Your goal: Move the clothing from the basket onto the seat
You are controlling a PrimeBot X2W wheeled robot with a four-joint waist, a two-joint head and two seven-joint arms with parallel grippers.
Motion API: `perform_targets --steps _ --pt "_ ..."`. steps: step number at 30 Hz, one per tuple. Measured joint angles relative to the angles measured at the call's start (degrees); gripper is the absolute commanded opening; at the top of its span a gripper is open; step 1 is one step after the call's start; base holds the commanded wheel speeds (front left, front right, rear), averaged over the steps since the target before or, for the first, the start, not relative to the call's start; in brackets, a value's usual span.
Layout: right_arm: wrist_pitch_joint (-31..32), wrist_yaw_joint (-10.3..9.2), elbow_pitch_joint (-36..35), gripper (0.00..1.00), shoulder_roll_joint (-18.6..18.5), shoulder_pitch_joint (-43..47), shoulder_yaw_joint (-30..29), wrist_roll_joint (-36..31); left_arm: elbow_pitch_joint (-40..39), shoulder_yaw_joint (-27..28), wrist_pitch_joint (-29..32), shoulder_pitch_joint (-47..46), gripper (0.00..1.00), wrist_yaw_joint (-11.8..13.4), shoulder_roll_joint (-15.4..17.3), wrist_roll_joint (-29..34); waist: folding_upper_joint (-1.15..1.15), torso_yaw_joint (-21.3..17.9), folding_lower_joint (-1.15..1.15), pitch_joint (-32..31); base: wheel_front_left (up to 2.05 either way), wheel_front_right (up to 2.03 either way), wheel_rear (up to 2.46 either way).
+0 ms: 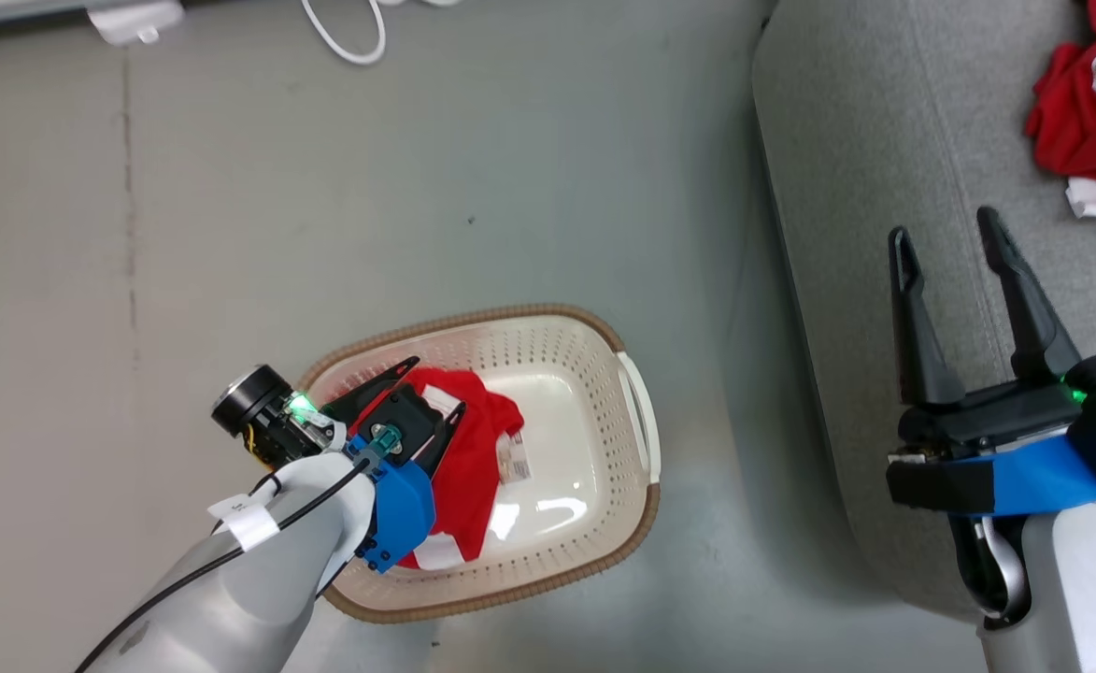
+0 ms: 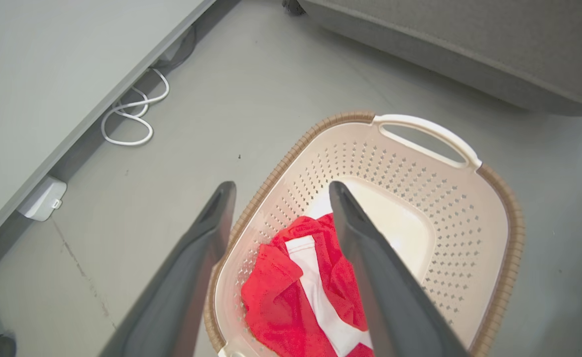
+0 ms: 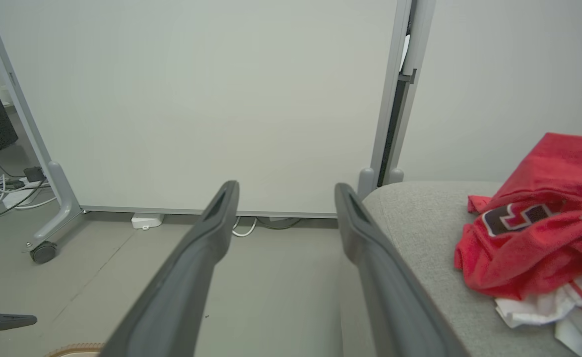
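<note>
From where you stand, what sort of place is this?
Probably a test room staged like a home: a grey sofa, a laundry basket on hard flooring, and a wheeled white partition.

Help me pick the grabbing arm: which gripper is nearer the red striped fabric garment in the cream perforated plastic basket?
Left. The left gripper hangs open just over the garment in the basket; the right gripper is open over the light-grey fabric sofa, well aside.

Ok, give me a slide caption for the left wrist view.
Open left gripper poised over red white-striped garment in cream perforated plastic basket.
</note>
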Motion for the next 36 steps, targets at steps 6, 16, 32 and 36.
perform_targets --steps 6,16,32,36 --pt "0.0 0.0 -1.0 1.0 -0.2 -2.8 0.2 0.1 6.4 -10.1 4.3 -4.5 1.0 0.0 -0.4 -2.7 0.0 -1.4 0.0 6.0 0.0 0.0 0.0" --pt "0.0 0.01 -3.3 1.0 0.1 -7.0 0.8 0.2 11.1 -20.4 14.6 -9.3 1.0 0.0 -0.5 -5.4 0.0 -3.6 0.0 14.9 0.0 0.0 0.0" --pt "0.0 0.0 -5.9 1.0 1.0 -8.7 -0.6 -0.4 11.5 -21.0 27.1 -11.2 1.0 0.0 1.8 2.8 0.0 -7.5 -0.01 24.0 0.0 0.0 0.0" --pt "0.0 0.0 -6.6 1.0 1.1 -8.9 -0.7 -0.8 12.5 -21.0 27.0 -12.7 1.0 0.0 3.3 3.4 0.0 -8.0 -0.01 25.9 0.0 0.0 0.0"
